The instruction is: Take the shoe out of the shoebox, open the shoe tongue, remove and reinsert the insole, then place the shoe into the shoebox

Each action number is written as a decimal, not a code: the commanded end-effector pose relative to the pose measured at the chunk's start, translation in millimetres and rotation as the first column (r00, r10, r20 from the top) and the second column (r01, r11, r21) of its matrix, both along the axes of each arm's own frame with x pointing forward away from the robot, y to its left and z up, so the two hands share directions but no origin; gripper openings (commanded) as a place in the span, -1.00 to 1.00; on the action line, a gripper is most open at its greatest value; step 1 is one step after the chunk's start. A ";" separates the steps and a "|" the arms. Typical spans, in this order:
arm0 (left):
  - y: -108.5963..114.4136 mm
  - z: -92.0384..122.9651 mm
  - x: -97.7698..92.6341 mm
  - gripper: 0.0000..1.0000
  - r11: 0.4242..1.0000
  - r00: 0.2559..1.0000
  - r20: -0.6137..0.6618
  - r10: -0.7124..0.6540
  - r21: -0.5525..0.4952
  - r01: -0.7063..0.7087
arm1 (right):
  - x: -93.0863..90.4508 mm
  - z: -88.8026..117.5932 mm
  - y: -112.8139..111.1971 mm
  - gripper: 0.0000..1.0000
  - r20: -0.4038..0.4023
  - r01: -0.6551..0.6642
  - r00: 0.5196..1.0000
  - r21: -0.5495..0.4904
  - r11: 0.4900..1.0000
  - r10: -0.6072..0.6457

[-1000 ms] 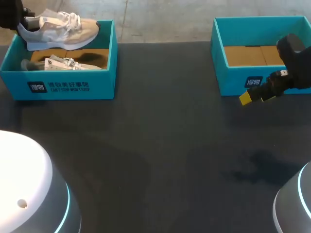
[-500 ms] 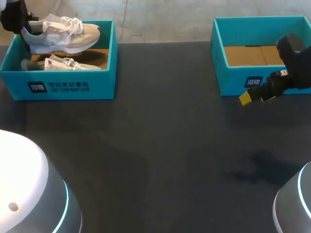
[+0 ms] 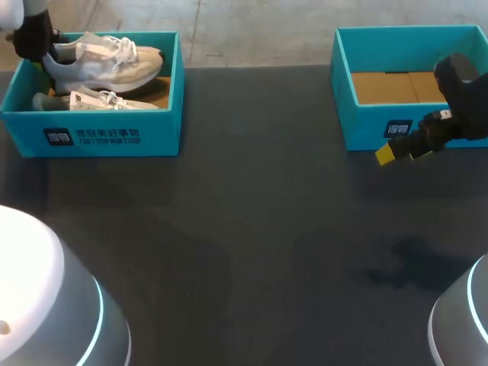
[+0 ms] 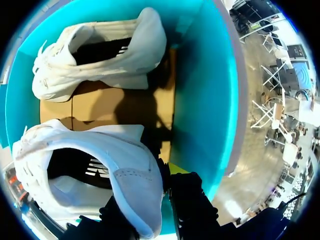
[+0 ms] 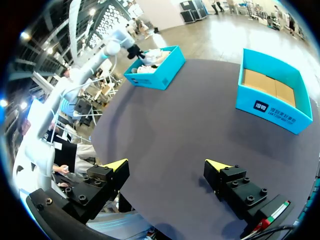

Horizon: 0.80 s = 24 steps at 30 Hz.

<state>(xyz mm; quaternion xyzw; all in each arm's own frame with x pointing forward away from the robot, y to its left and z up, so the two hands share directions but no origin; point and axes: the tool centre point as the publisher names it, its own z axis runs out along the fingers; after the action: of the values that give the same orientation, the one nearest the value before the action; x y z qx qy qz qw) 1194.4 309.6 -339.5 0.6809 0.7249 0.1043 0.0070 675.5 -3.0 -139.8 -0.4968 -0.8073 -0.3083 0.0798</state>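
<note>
Shoe [image 3: 107,61]: heel clamped in the left gripper [image 4: 162,185], held above the left shoebox [image 3: 114,137] and the second shoe [image 3: 99,99]. Over the last second it has moved down toward the box's floor, so placing looks under way. Right gripper [image 5: 165,164]: fingers wide apart, unmoved beside the empty box [image 3: 366,130].

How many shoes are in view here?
2. One shoe, gripped at its heel by the left gripper, is over the left shoebox; the second shoe lies inside it. The right shoebox holds none.
</note>
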 end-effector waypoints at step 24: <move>-6.8 -33.5 19.4 -1.00 1.000 0.998 -0.055 -0.004 0.009 0.004 | 2.4 -0.4 1.3 1.00 -0.004 -0.002 1.000 -0.002 1.000 0.002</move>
<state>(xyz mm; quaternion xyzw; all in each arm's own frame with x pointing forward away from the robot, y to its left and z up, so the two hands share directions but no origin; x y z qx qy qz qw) 1203.5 301.8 -371.1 0.6850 0.7222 0.0957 -0.0103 675.5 -3.0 -139.9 -0.4968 -0.8073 -0.3083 0.0798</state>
